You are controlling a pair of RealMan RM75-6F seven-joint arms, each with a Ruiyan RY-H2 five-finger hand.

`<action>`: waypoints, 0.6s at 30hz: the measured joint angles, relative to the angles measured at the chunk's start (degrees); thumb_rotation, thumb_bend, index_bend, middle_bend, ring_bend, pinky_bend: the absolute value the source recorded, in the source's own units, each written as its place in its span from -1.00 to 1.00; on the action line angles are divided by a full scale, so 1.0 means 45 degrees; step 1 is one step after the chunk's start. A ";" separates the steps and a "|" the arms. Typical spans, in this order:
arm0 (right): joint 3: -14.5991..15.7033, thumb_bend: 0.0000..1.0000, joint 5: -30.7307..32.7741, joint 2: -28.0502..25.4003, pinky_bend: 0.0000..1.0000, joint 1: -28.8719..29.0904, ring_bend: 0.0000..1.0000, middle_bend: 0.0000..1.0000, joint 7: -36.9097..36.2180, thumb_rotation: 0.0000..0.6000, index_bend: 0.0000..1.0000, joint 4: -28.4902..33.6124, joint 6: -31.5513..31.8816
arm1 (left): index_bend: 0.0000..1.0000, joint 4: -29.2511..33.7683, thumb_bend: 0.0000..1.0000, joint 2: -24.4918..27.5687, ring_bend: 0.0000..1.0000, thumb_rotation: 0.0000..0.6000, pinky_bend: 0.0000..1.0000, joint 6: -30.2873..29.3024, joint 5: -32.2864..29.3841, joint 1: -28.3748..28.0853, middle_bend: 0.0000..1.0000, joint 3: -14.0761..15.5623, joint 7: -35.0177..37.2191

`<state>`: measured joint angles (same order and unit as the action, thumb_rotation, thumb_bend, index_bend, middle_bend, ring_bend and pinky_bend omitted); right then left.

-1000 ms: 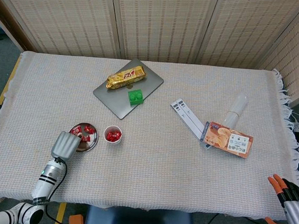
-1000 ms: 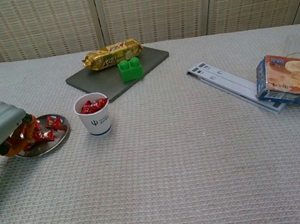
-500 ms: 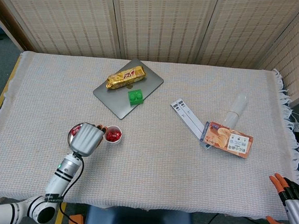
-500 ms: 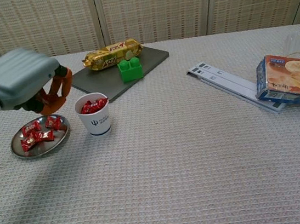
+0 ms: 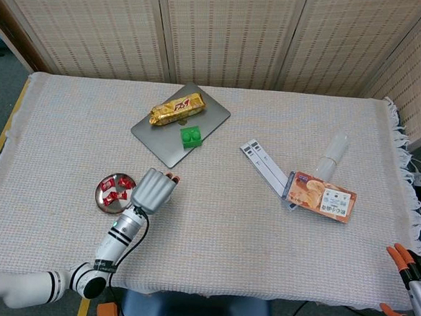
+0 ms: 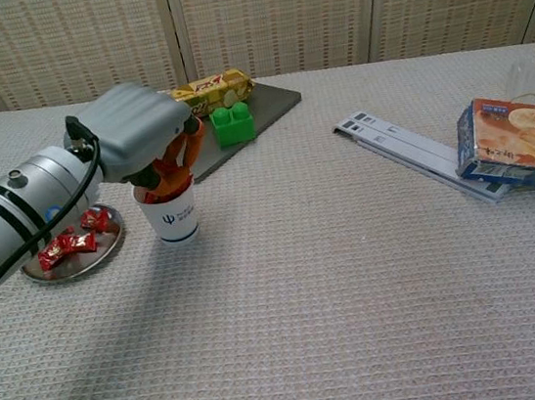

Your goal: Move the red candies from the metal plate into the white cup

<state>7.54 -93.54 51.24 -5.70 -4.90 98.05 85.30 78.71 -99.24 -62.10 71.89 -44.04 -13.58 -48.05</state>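
The round metal plate [image 5: 102, 198] [image 6: 35, 273] sits near the table's front left with several red candies [image 5: 114, 189] [image 6: 74, 240] on it. Just to its right stands the white cup [image 6: 173, 215], holding more red candies. My left hand [image 5: 155, 189] [image 6: 146, 137] hovers right over the cup and hides it in the head view. Its orange-tipped fingers [image 6: 183, 157] are bunched and curl down at the cup's mouth, pinching a red candy. My right hand [image 5: 413, 277] shows only at the bottom right corner, off the table's edge, its fingers apart and holding nothing.
Behind the cup lies a grey slab [image 5: 207, 117] [image 6: 270, 106] with a gold snack bar [image 5: 176, 107] and a green block [image 5: 191, 136] on it. To the right lie a white strip [image 5: 264, 164], a snack box [image 5: 322, 196] and a clear glass [image 5: 333, 156].
My left hand rose from the plate and swung right, ending over the white cup. My right hand barely moved.
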 measured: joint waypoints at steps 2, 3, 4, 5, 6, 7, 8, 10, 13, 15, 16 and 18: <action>-0.0010 -0.91 0.0025 -0.0001 -0.83 0.0001 -1.00 -1.00 0.0002 1.00 -1.00 0.0007 0.0000 | 0.07 -0.0351 -0.11 -0.0105 0.54 1.00 1.00 0.0048 -0.0002 -0.0083 0.16 0.0021 0.0325; -0.0021 -0.91 0.0045 0.0005 -0.83 -0.0003 -1.00 -1.00 0.0016 1.00 -1.00 0.0010 0.0004 | 0.05 -0.0458 -0.12 -0.0126 0.54 1.00 1.00 0.0076 0.0007 -0.0104 0.13 0.0043 0.0489; -0.0026 -0.91 0.0056 0.0011 -0.83 -0.0003 -1.00 -1.00 0.0027 1.00 -1.00 0.0014 0.0001 | 0.01 -0.0533 -0.12 -0.0137 0.54 1.00 1.00 0.0112 0.0018 -0.0120 0.10 0.0072 0.0665; -0.0029 -0.91 0.0063 0.0015 -0.83 0.0000 -1.00 -1.00 0.0040 1.00 -1.00 0.0019 -0.0012 | -0.01 -0.0619 -0.12 -0.0139 0.54 1.00 1.00 0.0179 0.0012 -0.0129 0.09 0.0113 0.0911; -0.0034 -0.91 0.0070 0.0018 -0.83 0.0006 -1.00 -1.00 0.0059 1.00 -1.00 0.0032 -0.0025 | -0.03 -0.0668 -0.12 -0.0136 0.54 1.00 1.00 0.0233 -0.0008 -0.0130 0.07 0.0141 0.1100; -0.0035 -0.91 0.0067 0.0021 -0.83 0.0007 -1.00 -1.00 0.0074 1.00 -1.00 0.0039 -0.0026 | -0.05 -0.0714 -0.12 -0.0129 0.54 1.00 1.00 0.0286 -0.0033 -0.0127 0.05 0.0170 0.1288; -0.0036 -0.91 0.0062 0.0026 -0.83 0.0009 -1.00 -1.00 0.0090 1.00 -1.00 0.0044 -0.0028 | -0.08 -0.0791 -0.12 -0.0116 0.54 1.00 1.00 0.0348 -0.0059 -0.0120 0.03 0.0214 0.1524; -0.0038 -0.91 0.0058 0.0036 -0.83 0.0017 -1.00 -1.00 0.0122 1.00 -1.00 0.0057 -0.0046 | -0.12 -0.0948 -0.12 -0.0105 0.54 1.00 1.00 0.0427 -0.0101 -0.0108 0.01 0.0289 0.1817; -0.0042 -0.91 0.0061 0.0038 -0.83 0.0030 -1.00 -1.00 0.0147 1.00 -1.00 0.0075 -0.0071 | -0.18 -0.1222 -0.12 -0.0129 0.53 1.00 1.00 0.0518 -0.0202 -0.0106 -0.03 0.0368 0.2058; -0.0050 -0.91 0.0077 0.0034 -0.83 0.0024 -1.00 -1.00 0.0141 1.00 -1.00 0.0079 -0.0057 | -0.24 -0.1348 -0.12 -0.0154 0.53 1.00 1.00 0.0505 -0.0222 -0.0124 -0.07 0.0394 0.2145; -0.0055 -0.91 0.0082 0.0032 -0.83 0.0019 -1.00 -1.00 0.0139 1.00 -1.00 0.0081 -0.0047 | -0.27 -0.1356 -0.13 -0.0154 0.53 1.00 1.00 0.0475 -0.0210 -0.0127 -0.10 0.0399 0.2176; -0.0054 -0.91 0.0086 0.0036 -0.83 0.0015 -1.00 -1.00 0.0140 1.00 -1.00 0.0076 -0.0051 | -0.32 -0.1290 -0.13 -0.0113 0.53 1.00 1.00 0.0399 -0.0169 -0.0123 -0.13 0.0411 0.2284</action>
<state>7.30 -93.15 51.41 -5.63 -4.27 98.40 85.07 72.90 -99.75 -60.31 71.13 -44.60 -11.73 -37.77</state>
